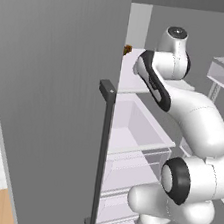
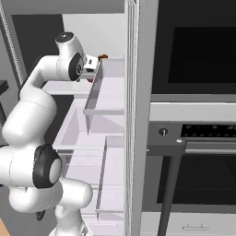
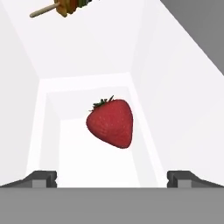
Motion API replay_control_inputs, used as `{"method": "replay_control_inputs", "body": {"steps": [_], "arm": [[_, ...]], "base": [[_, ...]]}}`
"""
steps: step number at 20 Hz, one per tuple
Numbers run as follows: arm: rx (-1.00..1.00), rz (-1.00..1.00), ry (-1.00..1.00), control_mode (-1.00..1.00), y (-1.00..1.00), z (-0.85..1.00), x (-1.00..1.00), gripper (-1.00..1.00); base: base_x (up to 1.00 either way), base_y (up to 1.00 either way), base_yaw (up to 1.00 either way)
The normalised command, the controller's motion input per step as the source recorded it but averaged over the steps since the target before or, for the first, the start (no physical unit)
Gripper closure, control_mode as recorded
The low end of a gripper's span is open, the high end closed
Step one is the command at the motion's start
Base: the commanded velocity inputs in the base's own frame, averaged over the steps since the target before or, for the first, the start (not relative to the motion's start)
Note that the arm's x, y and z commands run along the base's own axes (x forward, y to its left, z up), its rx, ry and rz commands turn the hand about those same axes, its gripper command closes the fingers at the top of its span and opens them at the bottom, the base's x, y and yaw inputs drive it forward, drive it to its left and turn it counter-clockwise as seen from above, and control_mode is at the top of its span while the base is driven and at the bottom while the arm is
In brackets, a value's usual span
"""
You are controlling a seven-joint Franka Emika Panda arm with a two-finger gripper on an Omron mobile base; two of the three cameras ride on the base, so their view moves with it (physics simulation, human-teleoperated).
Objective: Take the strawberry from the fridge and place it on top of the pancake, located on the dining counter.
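Strawberry (image 3: 111, 124) on white fridge shelf (image 3: 87, 57), centred ahead of gripper (image 3: 112, 178), between the lines of the two finger tips (image 3: 42, 178), touching neither. Jaws spread wide, holding nothing. Berry bright red, dimpled, conical, green leafy cap at upper left, tip pointing lower right. Skewer (image 3: 61, 7) of food on a wooden stick farther back on same shelf. Fridge (image 1: 50, 100) matte grey, door open, dark bar handle (image 1: 100, 158), white drawers (image 1: 140, 138) below. Black-fronted oven (image 2: 193, 50) to the right.
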Motion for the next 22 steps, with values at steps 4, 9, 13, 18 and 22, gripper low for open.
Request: {"method": "replay_control_inputs", "body": {"steps": [4,9,13,18,22], "arm": [[0.0,0.0,0.04,-1.0,0.0,-0.01,0.17,-1.0],[0.0,0.0,0.05,-1.0,0.0,-0.18,0.27,-1.0],[0.0,0.0,0.07,-1.0,0.0,-0.19,0.37,-1.0],[0.0,0.01,0.02,-1.0,-0.01,-0.06,0.2,-1.0],[0.0,0.0,0.0,-1.0,0.0,-0.09,0.1,-1.0]], "base": [[0.0,0.0,0.0],[0.0,0.0,0.0],[0.0,0.0,0.0],[0.0,0.0,0.0],[0.0,0.0,0.0]]}}
